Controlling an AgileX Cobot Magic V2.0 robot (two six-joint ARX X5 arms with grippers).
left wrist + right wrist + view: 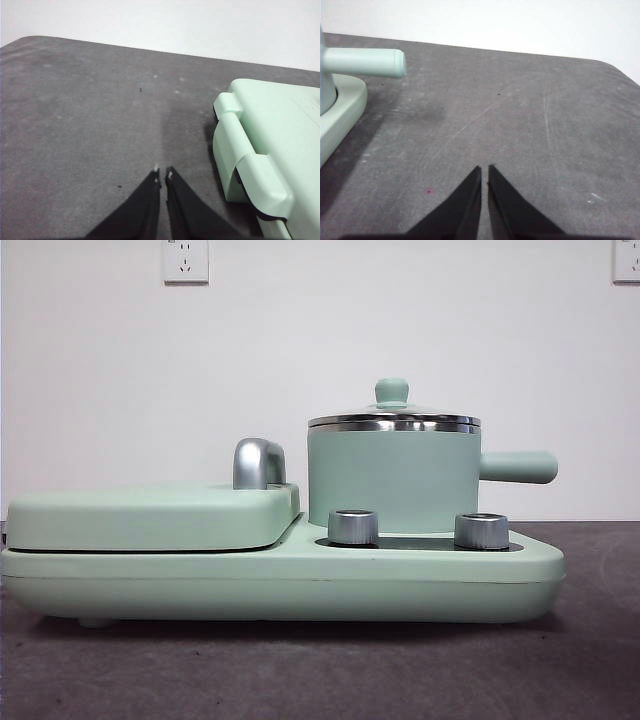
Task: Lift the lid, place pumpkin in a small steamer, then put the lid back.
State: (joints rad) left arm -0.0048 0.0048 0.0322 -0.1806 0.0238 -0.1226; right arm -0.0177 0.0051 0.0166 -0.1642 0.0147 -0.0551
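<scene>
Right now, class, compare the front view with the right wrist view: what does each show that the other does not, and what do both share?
Only the front view shows the lid seated on the small steamer, two steel knobs, the flat green cover and its chrome handle. Only the right wrist view shows the right gripper, jaws shut, over bare grey table. Both show the steamer's stubby side handle and the green base. The pumpkin appears in neither.

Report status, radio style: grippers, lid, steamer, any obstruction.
Left gripper shut, right gripper shut, both empty over the table. Lid on small steamer. Pumpkin not in view. Nothing blocking lid.
</scene>
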